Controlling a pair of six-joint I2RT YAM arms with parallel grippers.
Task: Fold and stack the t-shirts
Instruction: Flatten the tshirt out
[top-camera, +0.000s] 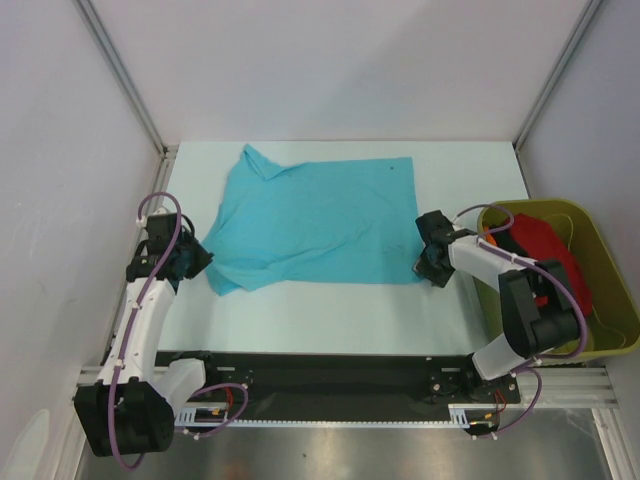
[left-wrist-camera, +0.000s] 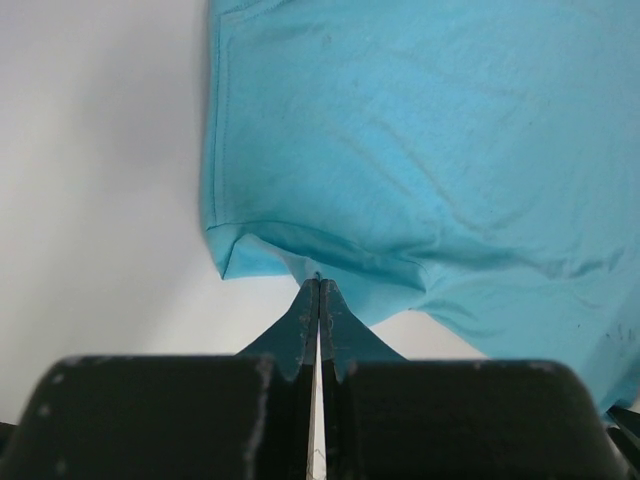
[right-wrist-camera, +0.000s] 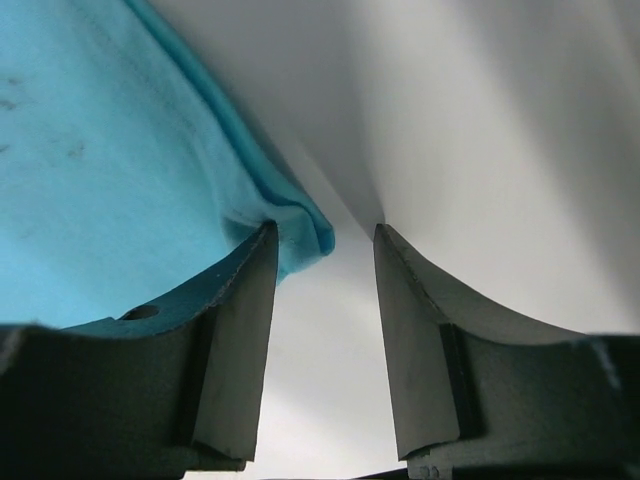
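Top external view: we see the turquoise t-shirt (top-camera: 320, 220) spread almost flat on the white desk (top-camera: 330, 310), lying sideways with its collar (top-camera: 262, 165) toward the far left corner and its straight hem on the right. Its near left corner is rumpled and folded over itself. A red t-shirt (top-camera: 545, 255) lies bunched in the olive-green tub (top-camera: 620, 310), which stands at the right edge of the desk, well apart from the turquoise one.

At the shirt's left edge sits the left end effector (top-camera: 190, 258). On the left wrist view we see its jaws pressed fully together, their tips touching a folded edge of the turquoise cloth. We cannot tell whether any fabric is caught between them.

At the shirt's near right corner sits the right end effector (top-camera: 432, 262). On the right wrist view we see its jaws standing partly apart. One finger (right-wrist-camera: 235, 330) meets the rolled edge of the shirt, and the corner of the cloth pokes a little into the gap. The other finger (right-wrist-camera: 415, 340) is over bare desk, and nothing is gripped.
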